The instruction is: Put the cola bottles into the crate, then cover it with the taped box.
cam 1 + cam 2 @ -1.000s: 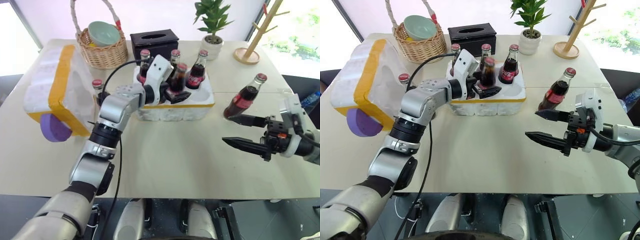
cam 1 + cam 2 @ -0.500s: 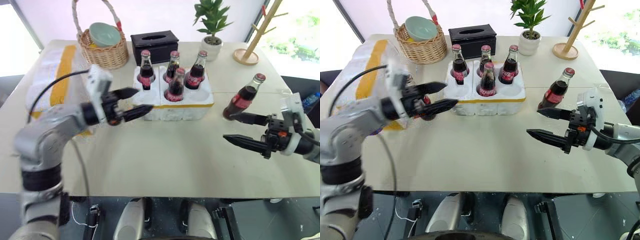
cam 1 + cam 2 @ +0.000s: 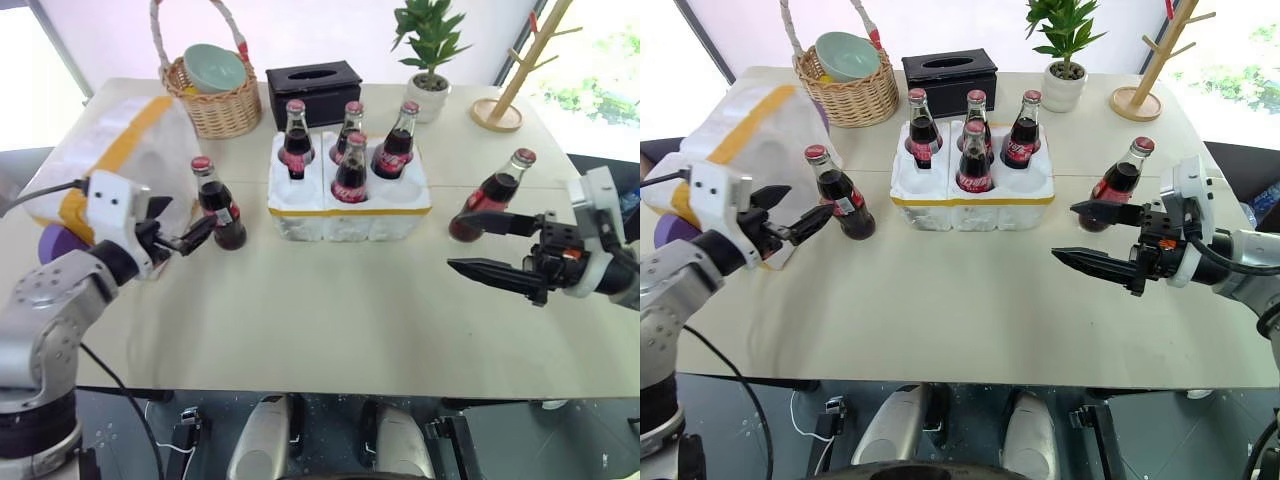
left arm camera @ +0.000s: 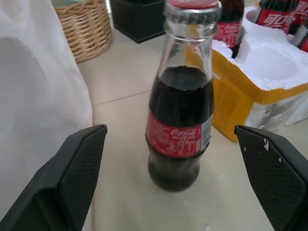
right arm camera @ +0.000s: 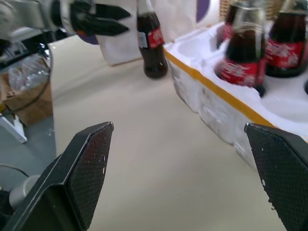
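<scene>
White styrofoam marks the crate [image 3: 348, 207], a low tray with a yellow tape band, standing on the table [image 3: 330, 310] between the two arms. Four cola bottles [image 3: 351, 170] stand upright in its wells: three along the far row and one in the near middle well, with the near wells on either side of it bare.

The left gripper [image 3: 196, 234] has its fingers [image 4: 72, 178] spread wide and holding nothing. A fifth bottle [image 3: 216, 205] stands upright on the table just past the fingertips, in line with the gap between them and apart from both, as the left wrist view shows. This bottle stands beside the crate's left end. The taped box [image 3: 120, 170], white foam with yellow bands and a purple disc on its end, lies just outside the left fingers, beside that bottle.

The right gripper [image 3: 478, 242] also has its fingers [image 5: 77, 178] wide apart and empty, pointing toward the crate. The sixth bottle [image 3: 490, 197] stands upright on the table by the far right finger; I cannot tell whether they touch.

Beyond the crate stand a wicker basket [image 3: 212, 95] holding a pale bowl, a black tissue box [image 3: 312, 85] and a potted plant [image 3: 432, 50].
</scene>
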